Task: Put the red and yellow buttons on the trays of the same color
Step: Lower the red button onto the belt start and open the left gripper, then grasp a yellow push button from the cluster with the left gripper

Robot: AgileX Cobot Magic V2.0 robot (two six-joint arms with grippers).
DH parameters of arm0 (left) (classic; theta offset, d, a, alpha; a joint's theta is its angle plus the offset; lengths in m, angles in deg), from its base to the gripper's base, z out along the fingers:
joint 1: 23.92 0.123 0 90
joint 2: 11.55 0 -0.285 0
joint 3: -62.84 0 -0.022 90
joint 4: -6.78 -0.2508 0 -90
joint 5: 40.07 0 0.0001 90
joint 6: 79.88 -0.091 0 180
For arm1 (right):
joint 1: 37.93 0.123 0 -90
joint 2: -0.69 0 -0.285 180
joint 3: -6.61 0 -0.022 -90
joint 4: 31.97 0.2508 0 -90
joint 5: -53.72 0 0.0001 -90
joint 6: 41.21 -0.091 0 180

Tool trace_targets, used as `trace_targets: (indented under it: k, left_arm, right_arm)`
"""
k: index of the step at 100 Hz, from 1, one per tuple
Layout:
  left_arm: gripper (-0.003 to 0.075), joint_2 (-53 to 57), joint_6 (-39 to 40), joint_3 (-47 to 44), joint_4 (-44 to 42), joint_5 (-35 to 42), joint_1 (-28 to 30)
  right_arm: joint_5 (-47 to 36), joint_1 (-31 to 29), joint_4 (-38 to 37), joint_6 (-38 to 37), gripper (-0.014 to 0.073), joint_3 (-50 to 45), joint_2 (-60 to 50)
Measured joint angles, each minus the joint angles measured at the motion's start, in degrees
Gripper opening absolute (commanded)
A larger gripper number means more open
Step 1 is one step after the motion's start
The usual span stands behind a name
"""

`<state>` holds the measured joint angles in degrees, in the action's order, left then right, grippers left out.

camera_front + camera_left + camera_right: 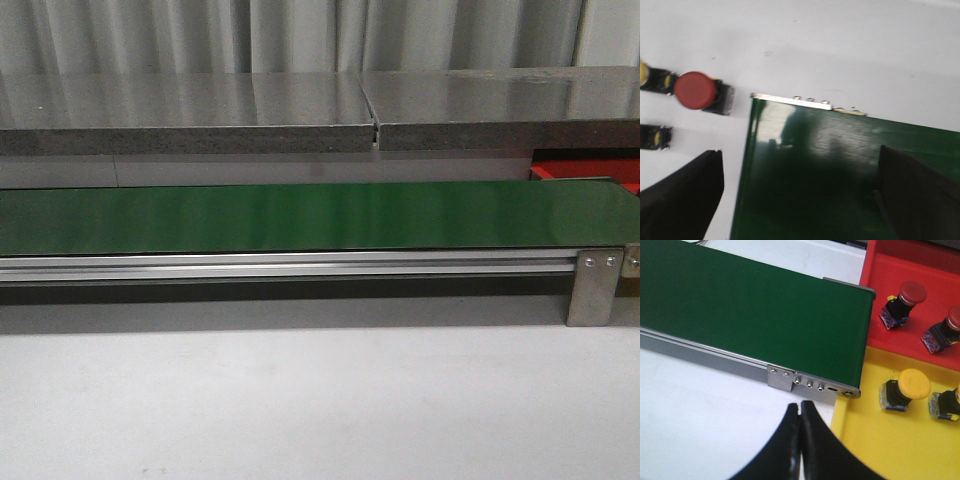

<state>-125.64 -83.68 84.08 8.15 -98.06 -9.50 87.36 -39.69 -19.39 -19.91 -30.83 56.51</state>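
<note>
Left hand point(800, 195), fingers spread and empty, hangs over the belt point(840, 170) end; next, grasp the red button point(695, 90) beside it. Right hand point(800, 440) is clenched, empty.

Front view: flat bright red plastic tray point(583, 171) is showing only as a sliver behind the long green belt point(300, 217), cut by the frame edge; contents hidden. Left wrist view is blurring; yellow-capped push button point(642, 74) is getting cropped at the picture's edge, as is a small dark button body point(654, 137) nearby, cap not clear. Right wrist view: second red domed button point(946, 329) and second yellow button point(947, 403) are running off the frame edge.
</note>
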Motion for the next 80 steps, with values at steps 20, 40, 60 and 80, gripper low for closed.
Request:
trace_targets:
  k: [20,40,60,80]
  left_arm:
    - [0.0608,-0.37,1.67,0.0,-0.48,-0.14,7.77]
    - [0.0608,-2.54,1.75,0.0,-0.48,-0.04,13.19]
    - [0.0608,-6.31,1.89,0.0,-0.36,2.97,14.91]
    - [0.0608,-9.3,2.02,0.0,-0.27,6.5,15.88]
  right_arm:
    - [0.0,0.0,0.0,0.0,-0.0068,0.0,0.0]
    - [0.0,0.0,0.0,0.0,-0.0068,0.0,0.0]
    - [0.0,0.0,0.0,0.0,-0.0068,0.0,0.0]
    - [0.0,0.0,0.0,0.0,-0.0068,0.0,0.0]
